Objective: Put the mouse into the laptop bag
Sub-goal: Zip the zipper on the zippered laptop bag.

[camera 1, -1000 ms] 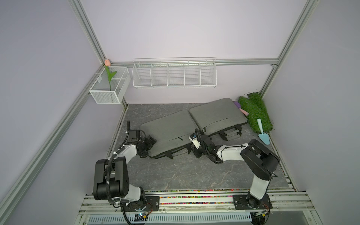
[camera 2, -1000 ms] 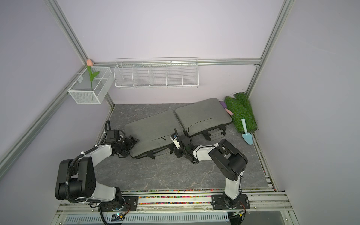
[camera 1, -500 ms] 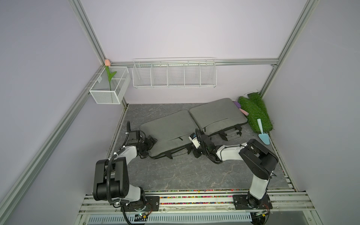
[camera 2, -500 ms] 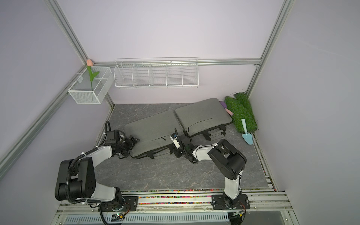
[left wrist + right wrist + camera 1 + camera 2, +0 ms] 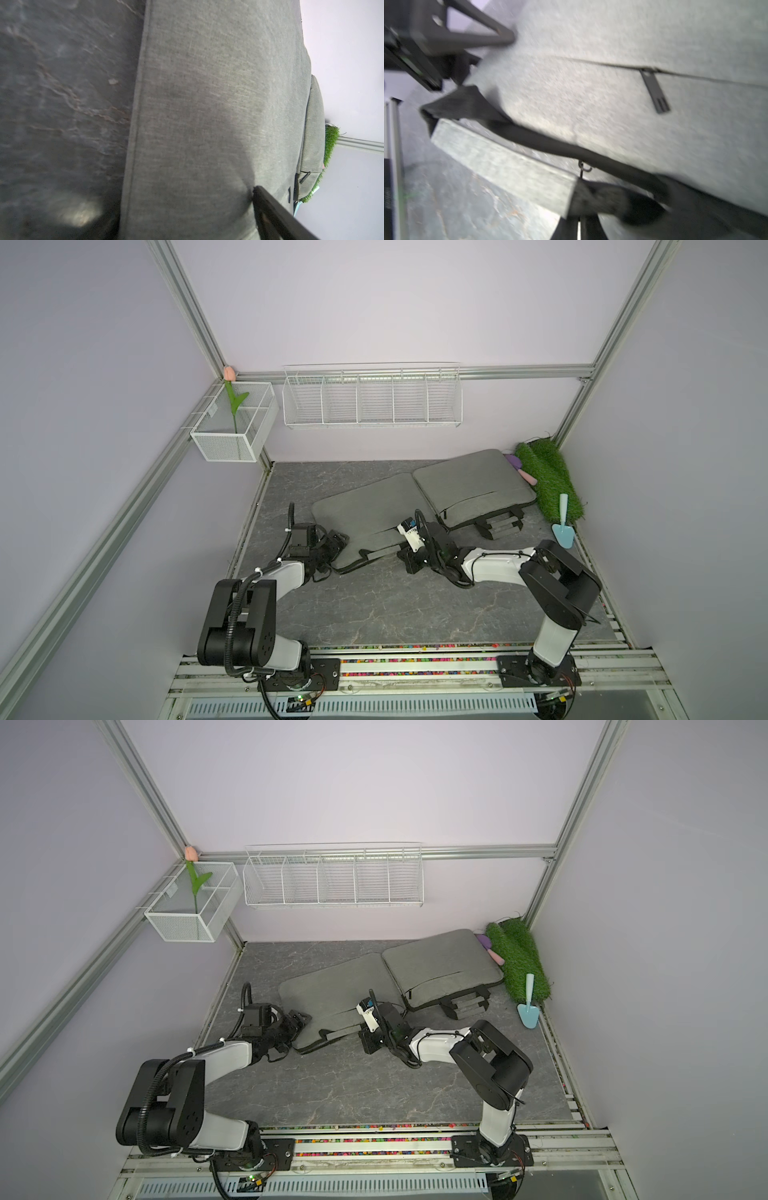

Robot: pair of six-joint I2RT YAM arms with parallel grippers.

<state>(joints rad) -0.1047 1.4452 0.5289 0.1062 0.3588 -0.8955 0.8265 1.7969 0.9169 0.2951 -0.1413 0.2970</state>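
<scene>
Both right gripper (image 5: 409, 565) jaws are closed on the laptop bag's (image 5: 365, 506) thin black handle (image 5: 500, 158) strap. Left gripper (image 5: 336, 540) straddles the bag's corner, grip unclear.

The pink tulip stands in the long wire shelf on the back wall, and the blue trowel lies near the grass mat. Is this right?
No. The tulip stands in the mesh basket at the corner, not in the wire shelf, as both top views show. The trowel part holds.
</scene>
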